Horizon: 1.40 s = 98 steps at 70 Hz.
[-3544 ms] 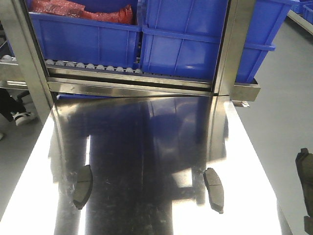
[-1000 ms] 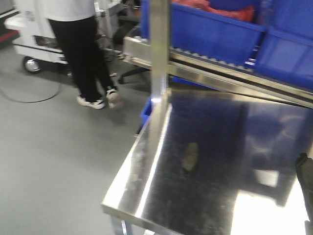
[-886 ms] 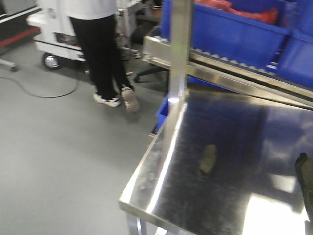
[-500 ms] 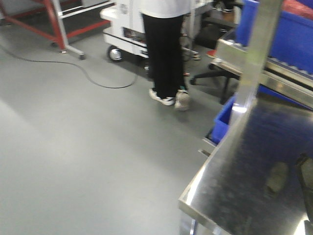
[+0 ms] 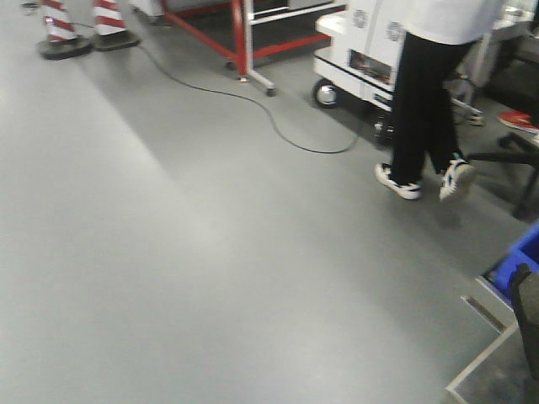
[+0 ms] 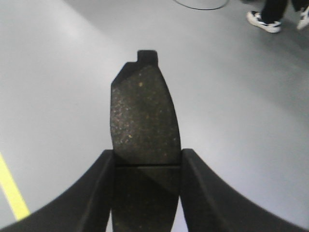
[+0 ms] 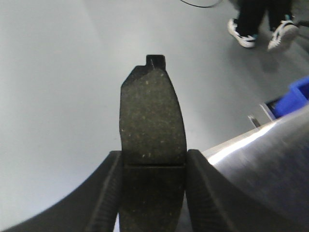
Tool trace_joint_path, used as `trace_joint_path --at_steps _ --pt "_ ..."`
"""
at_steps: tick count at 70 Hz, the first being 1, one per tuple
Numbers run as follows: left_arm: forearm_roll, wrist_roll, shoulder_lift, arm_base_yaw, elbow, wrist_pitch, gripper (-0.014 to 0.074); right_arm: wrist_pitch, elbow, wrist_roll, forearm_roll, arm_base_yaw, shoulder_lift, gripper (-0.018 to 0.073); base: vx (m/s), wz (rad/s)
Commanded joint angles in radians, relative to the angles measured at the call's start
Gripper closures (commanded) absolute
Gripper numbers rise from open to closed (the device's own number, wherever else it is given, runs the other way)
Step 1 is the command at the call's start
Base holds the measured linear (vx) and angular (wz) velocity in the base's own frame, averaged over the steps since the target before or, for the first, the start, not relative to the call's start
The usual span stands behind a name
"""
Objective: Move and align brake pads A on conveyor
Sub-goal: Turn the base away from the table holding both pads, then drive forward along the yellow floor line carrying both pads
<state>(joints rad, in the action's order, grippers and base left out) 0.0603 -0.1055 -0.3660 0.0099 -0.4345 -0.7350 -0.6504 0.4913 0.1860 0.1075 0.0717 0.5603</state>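
Note:
In the left wrist view, my left gripper [image 6: 146,162] is shut on a dark speckled brake pad [image 6: 144,111]. The pad stands lengthwise between the fingers, its tab pointing away, with grey floor below it. My right gripper [image 7: 153,162] is shut the same way on a second brake pad [image 7: 152,116], held just off the corner of the steel table [image 7: 270,159]. A dark shape [image 5: 528,324] shows at the right edge of the front view. The conveyor is out of view.
A person [image 5: 434,93] stands in black trousers by a white wheeled cart [image 5: 358,50]. A red frame [image 5: 240,38], striped cones [image 5: 76,21] and a floor cable [image 5: 278,126] lie beyond. The table corner [image 5: 488,379] and a blue bin [image 5: 518,261] are at lower right. A yellow floor line [image 6: 12,193] shows.
The front view has swung left off the steel table and blue bins onto open floor. The pad lying on the table has left view, and the person now stands upper right.

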Motion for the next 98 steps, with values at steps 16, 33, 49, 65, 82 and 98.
trace_joint_path --at_steps 16,33,49,65,82,98 --pt "0.011 0.003 -0.005 -0.006 -0.028 0.082 0.044 0.08 0.032 0.006 0.003 -0.005 0.001 0.0322 0.02 0.6" --pt "0.011 0.003 -0.005 -0.006 -0.028 0.082 0.044 0.08 0.032 0.006 0.003 -0.005 0.001 0.0322 0.02 0.67" --pt "0.011 0.003 -0.005 -0.006 -0.028 0.082 0.044 0.08 0.032 0.006 0.003 -0.005 0.001 0.0322 0.03 0.6" --pt "0.011 0.003 -0.005 -0.006 -0.028 0.081 0.044 0.08 0.032 0.006 0.003 -0.005 0.001 0.0322 0.06 0.41" --pt "0.011 0.003 -0.005 -0.006 -0.028 0.081 0.044 0.08 0.032 0.006 0.003 -0.005 0.001 0.0322 0.13 0.23" --pt "0.011 0.003 -0.005 -0.006 -0.028 0.081 0.044 0.08 0.032 0.006 0.003 -0.005 0.001 0.0322 0.23 0.15"
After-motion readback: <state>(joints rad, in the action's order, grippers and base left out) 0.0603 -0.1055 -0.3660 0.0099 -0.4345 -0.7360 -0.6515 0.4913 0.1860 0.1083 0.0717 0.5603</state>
